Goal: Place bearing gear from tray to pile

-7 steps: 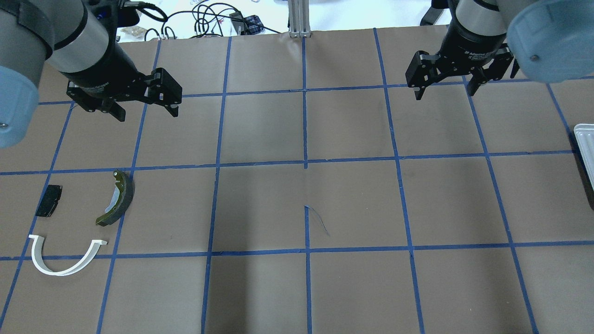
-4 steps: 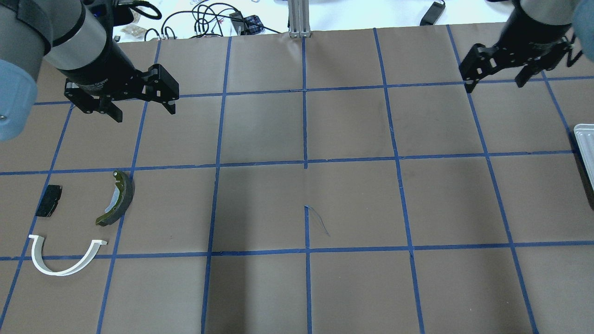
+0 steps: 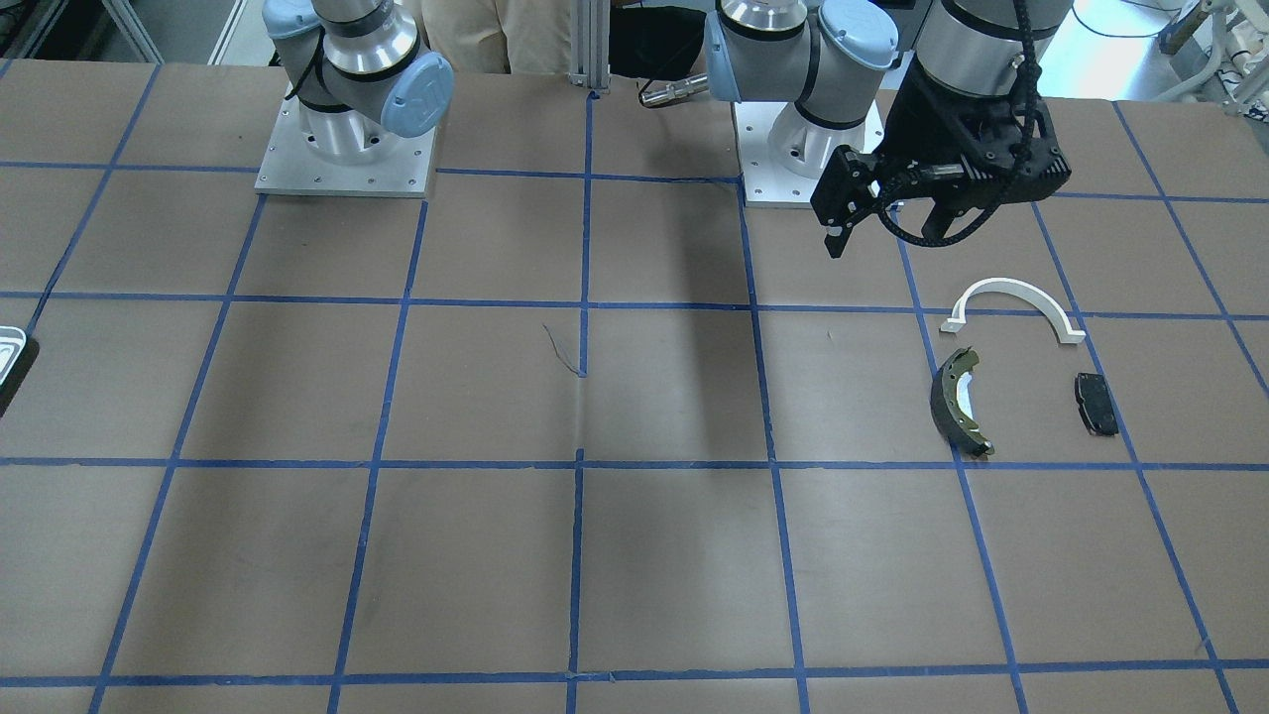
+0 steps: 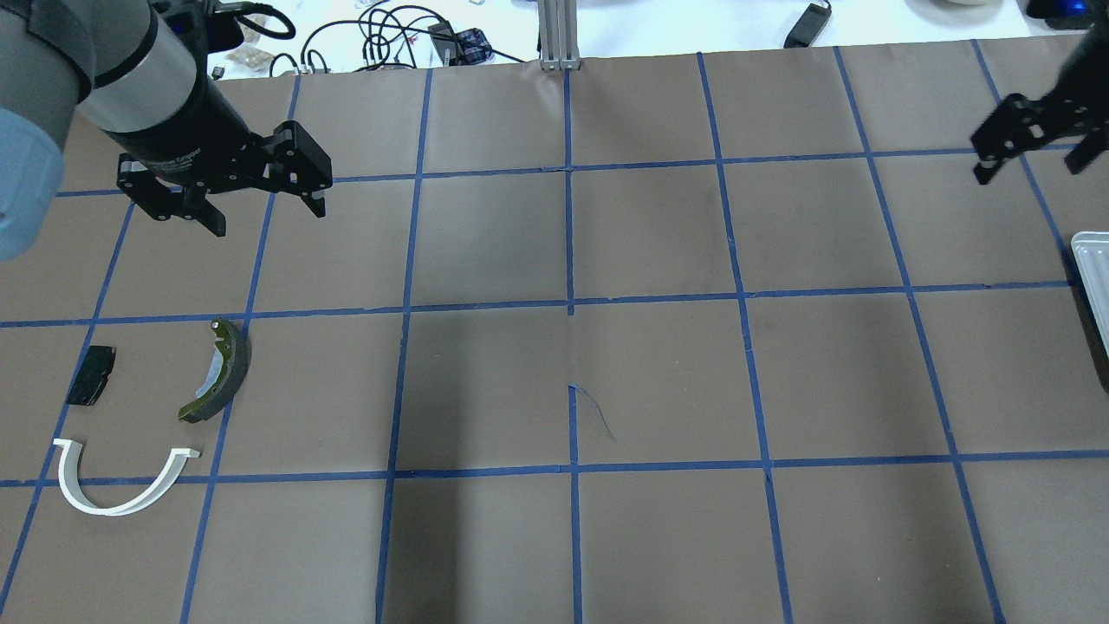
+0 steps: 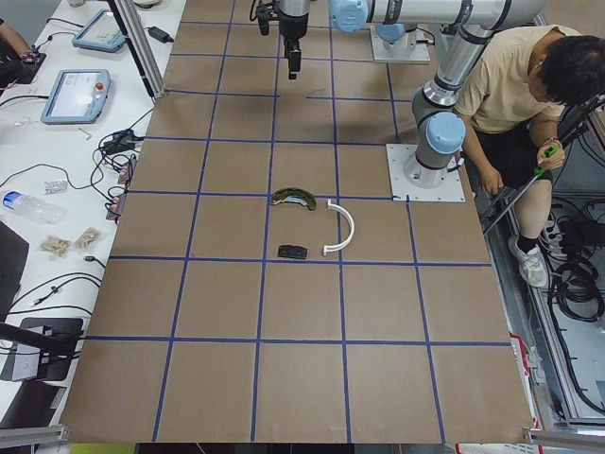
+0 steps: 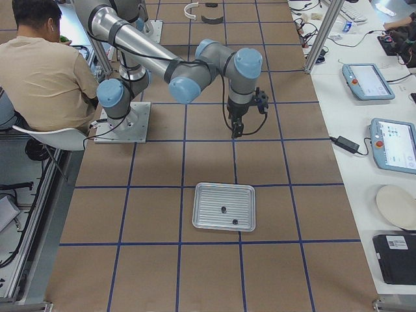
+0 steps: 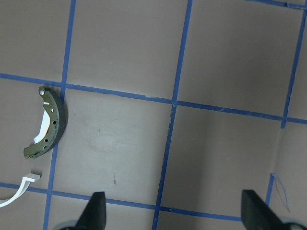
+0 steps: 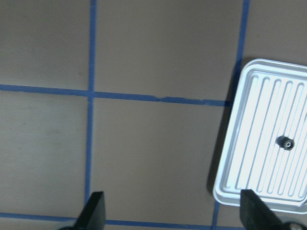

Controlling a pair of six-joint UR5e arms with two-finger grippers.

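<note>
Tray [image 8: 254, 158] of ribbed silver metal at three o'clock, dark bearing gear [image 8: 286, 142] inside. Right jaws wide, empty; left jaws too.

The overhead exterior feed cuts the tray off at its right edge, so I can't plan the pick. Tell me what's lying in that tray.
Observer: The exterior right view shows the whole tray. Two small dark parts lie in it, apart from each other.
Operator: Now report the jaws on that side.
Observer: In the right wrist view the right gripper is open, with nothing between its fingers.
Operator: Say whether that wrist camera sees a part.
Observer: Yes. Part of the tray fills the right edge of that view, and one small, round, dark part shows on its ribbed floor.
</note>
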